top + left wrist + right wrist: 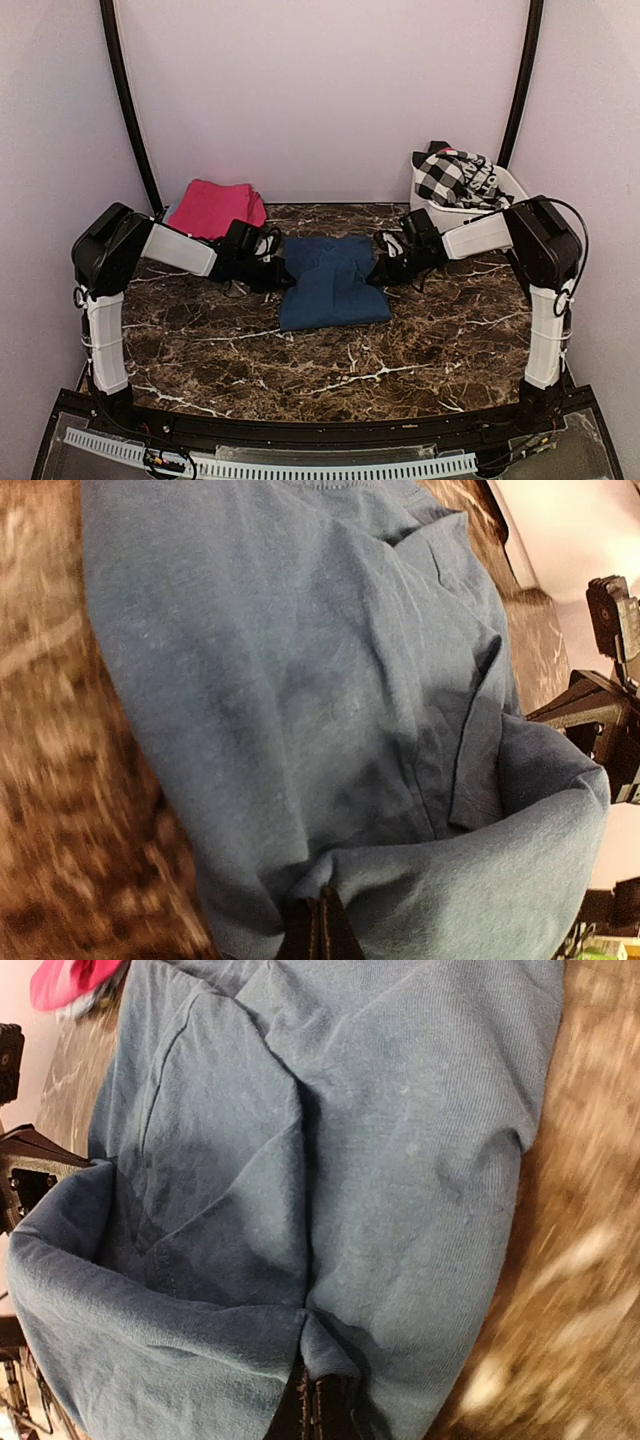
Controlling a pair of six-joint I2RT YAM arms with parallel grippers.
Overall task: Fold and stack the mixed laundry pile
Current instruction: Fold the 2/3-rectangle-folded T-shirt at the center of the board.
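Observation:
A navy-blue garment lies partly folded in the middle of the marble table. My left gripper is shut on its upper left edge; in the left wrist view the fingers pinch a fold of the blue cloth. My right gripper is shut on its upper right edge; in the right wrist view the fingers pinch the blue cloth. A folded magenta-pink cloth lies at the back left. A black-and-white checked garment lies in the white tub.
The white tub stands at the back right, close behind my right arm. The pink cloth lies just behind my left arm. Dark marble table stretches toward the near edge. White walls close in the back and sides.

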